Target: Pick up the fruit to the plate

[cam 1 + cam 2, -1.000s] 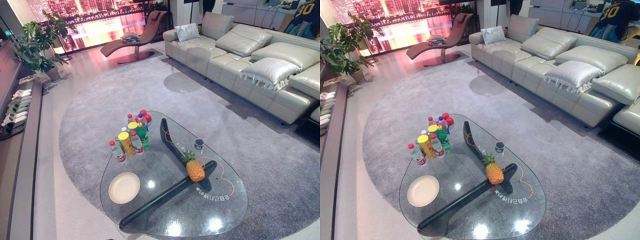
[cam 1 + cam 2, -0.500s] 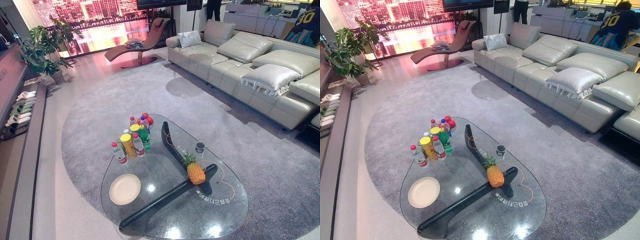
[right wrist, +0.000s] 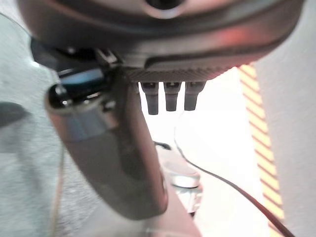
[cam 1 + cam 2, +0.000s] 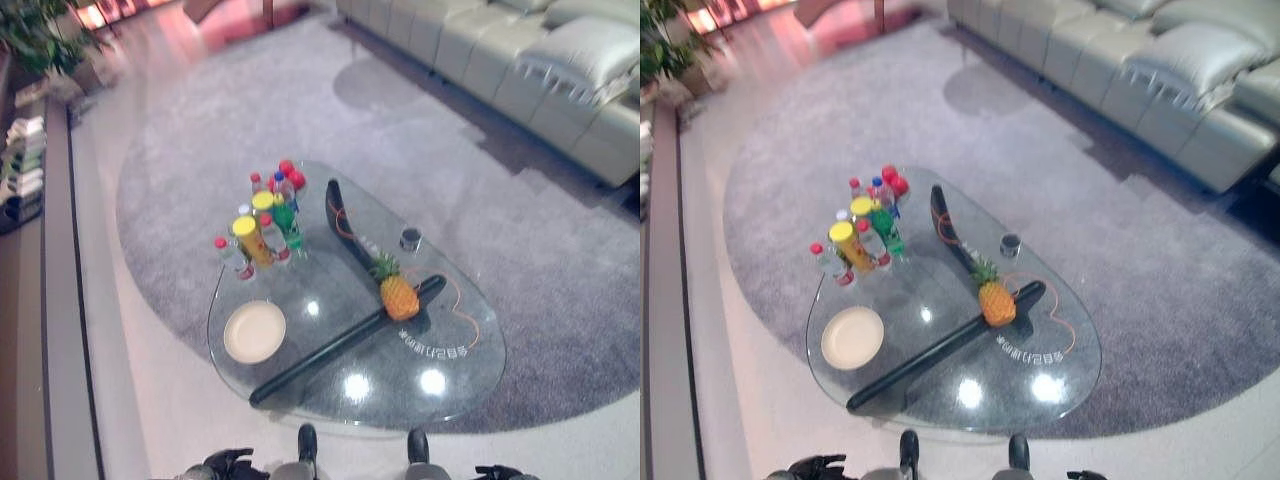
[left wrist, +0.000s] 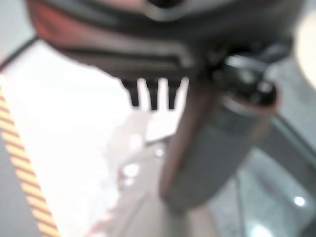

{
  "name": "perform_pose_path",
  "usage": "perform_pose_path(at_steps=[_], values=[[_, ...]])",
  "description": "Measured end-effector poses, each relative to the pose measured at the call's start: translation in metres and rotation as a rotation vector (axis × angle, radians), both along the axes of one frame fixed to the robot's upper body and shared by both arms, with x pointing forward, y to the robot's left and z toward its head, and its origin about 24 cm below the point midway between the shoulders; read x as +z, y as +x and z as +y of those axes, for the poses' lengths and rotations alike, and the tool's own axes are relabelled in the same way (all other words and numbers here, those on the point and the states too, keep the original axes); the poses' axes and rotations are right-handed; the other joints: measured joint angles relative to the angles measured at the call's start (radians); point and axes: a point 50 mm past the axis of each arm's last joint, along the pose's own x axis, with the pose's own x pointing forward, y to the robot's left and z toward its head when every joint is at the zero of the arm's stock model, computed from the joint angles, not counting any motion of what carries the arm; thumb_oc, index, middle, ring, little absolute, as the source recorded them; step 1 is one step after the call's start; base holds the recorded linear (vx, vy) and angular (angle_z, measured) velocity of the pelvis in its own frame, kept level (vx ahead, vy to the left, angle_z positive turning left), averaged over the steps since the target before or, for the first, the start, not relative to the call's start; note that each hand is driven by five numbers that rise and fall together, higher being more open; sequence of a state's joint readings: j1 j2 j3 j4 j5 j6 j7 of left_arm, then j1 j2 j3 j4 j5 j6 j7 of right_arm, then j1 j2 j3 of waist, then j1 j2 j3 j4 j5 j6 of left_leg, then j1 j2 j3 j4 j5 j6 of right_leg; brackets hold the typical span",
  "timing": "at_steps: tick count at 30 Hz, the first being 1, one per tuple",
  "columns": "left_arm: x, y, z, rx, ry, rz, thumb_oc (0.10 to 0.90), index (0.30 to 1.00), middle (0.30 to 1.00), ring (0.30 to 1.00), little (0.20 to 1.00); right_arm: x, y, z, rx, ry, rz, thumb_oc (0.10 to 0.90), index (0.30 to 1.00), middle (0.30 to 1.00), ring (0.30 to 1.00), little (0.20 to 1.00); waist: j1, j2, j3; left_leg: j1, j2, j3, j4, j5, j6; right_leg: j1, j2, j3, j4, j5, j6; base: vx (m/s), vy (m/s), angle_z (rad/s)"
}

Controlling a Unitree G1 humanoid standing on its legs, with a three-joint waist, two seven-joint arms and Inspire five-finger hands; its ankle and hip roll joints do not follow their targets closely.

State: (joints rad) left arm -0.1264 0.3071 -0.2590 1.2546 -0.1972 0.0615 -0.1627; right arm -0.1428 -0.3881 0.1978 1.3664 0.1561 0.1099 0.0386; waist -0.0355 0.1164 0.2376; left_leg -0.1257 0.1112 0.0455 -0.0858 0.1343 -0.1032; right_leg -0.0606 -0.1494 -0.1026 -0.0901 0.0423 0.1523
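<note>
Camera has tipped down toward the glass table. Pineapple looks heavy, stiff, prickly; grasp its body. Left hand and right hand relaxed, empty; plate well apart.

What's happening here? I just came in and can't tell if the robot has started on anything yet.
Nothing is being handled yet. The robot stands at the near edge of the glass coffee table, its left hand and right hand low by its sides, holding nothing. The pineapple lies on its side near the table's middle, and the plate sits bare to its left. A cluster of bottles stands farther back, a small jar to their right.
</note>
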Motion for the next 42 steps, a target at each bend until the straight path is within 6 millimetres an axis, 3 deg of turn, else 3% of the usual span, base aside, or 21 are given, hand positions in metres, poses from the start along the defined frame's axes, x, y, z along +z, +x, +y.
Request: perform_pose_path(at_steps=[5, 12, 15, 18, 24, 26, 32, 42], values=[[0.004, 0.011, 0.001, 0.021, -0.013, -0.048, 0.800, 0.900, 0.900, 0.900, 0.900, 0.004, 0.016, 0.001, 0.015, 0.000, -0.038, 0.800, 0.900, 0.900, 0.900, 0.900, 0.001, 0.002, 0.066, -0.039, -0.008, 0.000, 0.000, 0.007, 0.006, -0.043, -0.007, 0.002, 0.000, 0.006, 0.009, -0.08, 0.009, -0.01], [0.018, 0.037, 0.009, -0.041, -0.037, -0.096, 0.800, 0.900, 0.900, 0.900, 0.900, 0.012, 0.042, 0.004, 0.059, 0.013, -0.096, 0.800, 0.900, 0.900, 0.900, 0.900, 0.002, -0.018, 0.155, -0.085, -0.012, 0.000, 0.000, 0.015, 0.008, -0.096, -0.010, 0.004, 0.004, 0.020, 0.006, -0.08, 0.012, -0.01], [0.034, 0.066, 0.015, -0.080, -0.044, -0.159, 0.800, 0.900, 0.900, 0.900, 0.900, 0.025, 0.072, 0.004, 0.082, 0.000, -0.188, 0.800, 0.900, 0.900, 0.900, 0.900, 0.002, -0.018, 0.210, -0.148, -0.013, 0.001, 0.007, 0.030, 0.010, -0.162, -0.011, 0.011, 0.026, 0.031, 0.006, -0.12, -0.019, -0.03], [0.050, 0.093, 0.016, 0.027, -0.083, -0.284, 0.800, 0.900, 0.900, 0.900, 0.900, 0.037, 0.096, 0.006, 0.065, -0.029, -0.312, 0.800, 0.900, 0.900, 0.900, 0.900, 0.002, -0.032, 0.275, -0.193, -0.016, 0.000, 0.039, 0.030, 0.010, -0.209, -0.015, 0.014, 0.064, 0.025, 0.010, -0.11, -0.028, 0.01], [0.088, 0.143, 0.002, 0.213, -0.182, -0.621, 0.800, 0.900, 0.900, 0.900, 0.900, 0.070, 0.140, 0.011, -0.009, -0.146, -0.635, 0.800, 0.900, 0.900, 0.900, 0.900, 0.005, -0.044, 0.281, -0.371, -0.024, -0.011, 0.142, 0.029, 0.016, -0.441, -0.029, 0.030, 0.297, -0.059, 0.010, -0.08, -0.031, 0.06], [0.095, 0.149, 0.002, 0.274, -0.173, -0.678, 0.800, 0.900, 0.900, 0.900, 0.900, 0.078, 0.149, 0.012, -0.024, -0.177, -0.702, 0.800, 0.900, 0.900, 0.900, 0.900, 0.004, -0.044, 0.281, -0.417, -0.027, -0.020, 0.169, 0.029, 0.016, -0.502, -0.032, 0.033, 0.362, -0.080, 0.005, -0.04, -0.017, 0.11], [0.097, 0.150, 0.008, 0.379, -0.085, -0.721, 0.800, 0.900, 0.900, 0.900, 0.900, 0.096, 0.166, 0.015, -0.055, -0.238, -0.839, 0.800, 0.900, 0.900, 0.900, 0.900, 0.007, -0.052, 0.285, -0.558, -0.030, -0.041, 0.288, 0.007, 0.000, -0.689, -0.035, 0.057, 0.580, -0.160, -0.031, -0.01, -0.030, 0.07], [0.106, 0.162, 0.003, 0.378, -0.087, -0.762, 0.800, 0.900, 0.900, 0.900, 0.900, 0.111, 0.181, 0.018, -0.064, -0.254, -0.913, 0.800, 0.900, 0.900, 0.900, 0.900, 0.003, -0.074, 0.296, -0.669, -0.019, -0.066, 0.361, -0.005, -0.014, -0.796, -0.018, 0.059, 0.650, -0.165, -0.047, 0.00, 0.000, 0.00]])
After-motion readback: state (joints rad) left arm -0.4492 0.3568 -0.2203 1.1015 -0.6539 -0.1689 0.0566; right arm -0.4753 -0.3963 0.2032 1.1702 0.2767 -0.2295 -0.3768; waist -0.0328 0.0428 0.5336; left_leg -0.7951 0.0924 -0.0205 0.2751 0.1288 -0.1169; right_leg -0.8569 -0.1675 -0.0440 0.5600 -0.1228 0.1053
